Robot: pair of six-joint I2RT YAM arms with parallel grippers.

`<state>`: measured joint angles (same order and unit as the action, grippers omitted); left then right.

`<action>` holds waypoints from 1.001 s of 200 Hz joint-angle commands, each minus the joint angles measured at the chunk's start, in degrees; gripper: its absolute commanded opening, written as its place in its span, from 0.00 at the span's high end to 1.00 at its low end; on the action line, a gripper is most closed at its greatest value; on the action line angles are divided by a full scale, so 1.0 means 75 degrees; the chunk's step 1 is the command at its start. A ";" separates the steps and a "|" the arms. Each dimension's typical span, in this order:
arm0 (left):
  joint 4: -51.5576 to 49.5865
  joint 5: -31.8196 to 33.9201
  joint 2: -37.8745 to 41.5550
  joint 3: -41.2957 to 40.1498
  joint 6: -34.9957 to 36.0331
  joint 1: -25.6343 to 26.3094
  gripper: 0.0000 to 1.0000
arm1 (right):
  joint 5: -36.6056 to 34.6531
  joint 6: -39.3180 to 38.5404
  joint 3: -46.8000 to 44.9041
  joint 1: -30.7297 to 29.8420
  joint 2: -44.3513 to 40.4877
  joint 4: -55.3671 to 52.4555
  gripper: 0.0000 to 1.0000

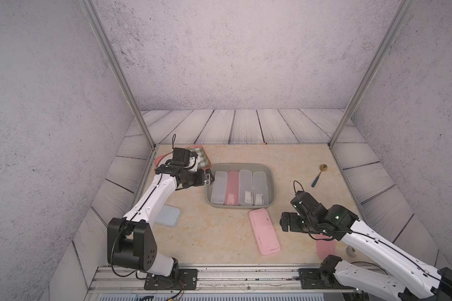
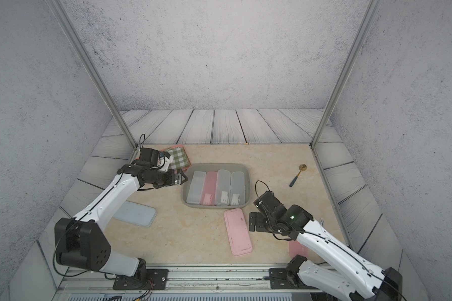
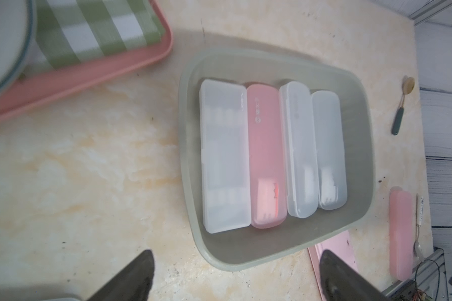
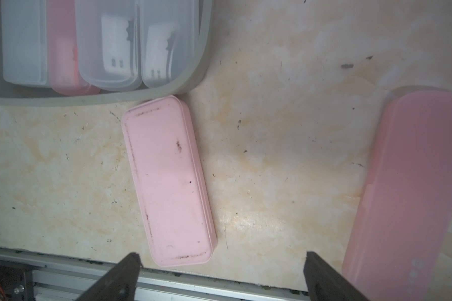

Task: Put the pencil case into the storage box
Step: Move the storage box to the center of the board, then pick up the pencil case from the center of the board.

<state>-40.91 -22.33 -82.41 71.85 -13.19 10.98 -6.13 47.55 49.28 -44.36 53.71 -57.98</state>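
The grey-green storage box (image 1: pixel 242 165) (image 2: pixel 217 165) (image 3: pixel 188 161) (image 4: pixel 193 78) stands mid-table with several pencil cases side by side in it, one pink (image 1: pixel 232 191) and the others clear. An opaque pink pencil case (image 1: pixel 264 232) (image 2: pixel 238 232) (image 4: pixel 167 179) lies on the table just in front of the box. My left gripper (image 1: pixel 211 179) (image 2: pixel 183 178) (image 3: pixel 236 252) hovers open by the box's left edge, holding nothing. My right gripper (image 1: pixel 285 221) (image 2: pixel 253 221) (image 4: pixel 221 254) is open and empty, to the right of the pink case.
A translucent pink case (image 1: pixel 324 247) (image 4: pixel 415 182) lies partly under the right arm. A grey-blue case (image 1: pixel 167 215) (image 2: pixel 136 213) lies at the left. A pink tray (image 3: pixel 89 75) with plate and checked cloth sits back left. A spoon (image 1: pixel 317 176) lies back right.
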 commanded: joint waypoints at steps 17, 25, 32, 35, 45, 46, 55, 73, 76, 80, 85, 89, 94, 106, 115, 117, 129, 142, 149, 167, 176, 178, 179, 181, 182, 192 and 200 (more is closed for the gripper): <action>-0.2157 -0.0699 0.0594 -0.0361 0.0545 -0.0105 0.00 | 0.0286 0.0484 -0.0869 -0.0091 -0.0406 0.1014 0.01; -0.2185 -0.1140 0.0705 -0.0661 0.0105 -0.0099 0.00 | 0.0402 0.0498 -0.1157 -0.0060 -0.0545 0.1450 0.01; -0.2063 -0.1326 0.0862 -0.0996 -0.0436 -0.0036 0.02 | 0.0654 0.0465 -0.1375 0.0081 -0.0658 0.1768 0.01; -0.1984 -0.1292 0.0960 -0.1138 -0.0684 0.0034 0.04 | 0.0782 0.0449 -0.1475 0.0159 -0.0703 0.1875 0.01; -0.1693 -0.1151 0.1255 -0.1611 -0.1315 0.0386 0.08 | 0.1353 0.0420 -0.1822 0.0550 -0.0849 0.2306 0.01; -0.1664 -0.1144 0.1276 -0.1670 -0.1372 0.0428 0.08 | 0.1413 0.0421 -0.1858 0.0590 -0.0859 0.2340 0.01; -0.1308 -0.0962 0.1468 -0.2101 -0.1995 0.0854 0.12 | 0.2014 0.0444 -0.2193 0.1006 -0.0965 0.2703 0.03; -0.0013 -0.0927 0.1681 -0.3092 -0.3281 0.1662 0.22 | 0.3174 0.0457 -0.2815 0.1797 -0.1154 0.3442 0.08; 0.0238 -0.0863 0.1683 -0.3253 -0.3453 0.1811 0.24 | 0.3290 0.0457 -0.2875 0.1889 -0.1171 0.3529 0.08; 0.0605 -0.0731 0.1662 -0.3415 -0.3651 0.2055 0.26 | 0.3427 0.0448 -0.2951 0.1969 -0.1165 0.3626 0.09; 0.1011 -0.0558 0.1598 -0.3566 -0.3799 0.2350 0.28 | 0.3599 0.0397 -0.3019 0.2030 -0.1136 0.3759 0.10; 0.1341 -0.0499 0.1500 -0.3649 -0.3855 0.2588 0.29 | 0.3664 0.0343 -0.3050 0.2056 -0.1093 0.3821 0.11; 0.1691 -0.0448 0.1305 -0.3687 -0.3883 0.2879 0.29 | 0.3688 0.0262 -0.3035 0.2055 -0.1006 0.3833 0.11; 0.2267 -0.0339 0.0767 -0.3626 -0.4055 0.3428 0.30 | 0.3668 0.0016 -0.3030 0.2062 -0.0718 0.3822 0.14; 0.2669 -0.0290 0.0444 -0.3582 -0.4260 0.3742 0.32 | 0.3502 -0.0118 -0.3020 0.2059 -0.0481 0.3790 0.16; 0.2757 -0.0289 0.0383 -0.3575 -0.4293 0.3804 0.32 | 0.3463 -0.0141 -0.3019 0.2062 -0.0429 0.3777 0.16; 0.3118 -0.0199 0.0052 -0.3464 -0.4427 0.4078 0.34 | 0.3296 -0.0258 -0.3034 0.2071 -0.0113 0.3868 0.18; 0.3338 -0.0231 -0.0380 -0.3255 -0.4445 0.4288 0.35 | 0.3270 -0.0303 -0.3132 0.2104 0.0232 0.4219 0.18; 0.3334 -0.0201 -0.0648 -0.3093 -0.4505 0.4363 0.36 | 0.3297 -0.0304 -0.3171 0.2143 0.0492 0.4399 0.19; 0.3865 -0.0504 -0.1379 -0.2968 -0.4984 0.4481 0.45 | 0.3563 -0.0349 -0.3186 0.2177 0.1078 0.4842 0.21; 0.4252 -0.0511 -0.1555 -0.3036 -0.5189 0.4620 0.47 | 0.3758 -0.0406 -0.3139 0.2199 0.1373 0.4960 0.22; 0.4307 -0.0482 -0.1569 -0.3055 -0.5202 0.4656 0.47 | 0.3788 -0.0427 -0.3122 0.2199 0.1435 0.4963 0.22; 0.4330 -0.0463 -0.1572 -0.3066 -0.5208 0.4678 0.47 | 0.3797 -0.0436 -0.3118 0.2200 0.1478 0.4964 0.22; 0.4367 -0.0411 -0.1580 -0.3059 -0.5192 0.4721 0.47 | 0.3836 -0.0461 -0.3103 0.2208 0.1549 0.4964 0.22; 0.4383 -0.0393 -0.1583 -0.3062 -0.5179 0.4745 0.47 | 0.3850 -0.0471 -0.3090 0.2204 0.1576 0.4970 0.22; 0.4455 -0.0201 -0.1586 -0.3031 -0.5052 0.4938 0.48 | 0.3971 -0.0504 -0.3082 0.2205 0.1890 0.5098 0.25; 0.4551 -0.0181 -0.1574 -0.3024 -0.5036 0.5022 0.48 | 0.4007 -0.0544 -0.3079 0.2208 0.2105 0.5188 0.26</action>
<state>-12.05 -24.93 -94.17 48.60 -49.32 46.04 21.15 45.45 26.06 -28.03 65.25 -22.39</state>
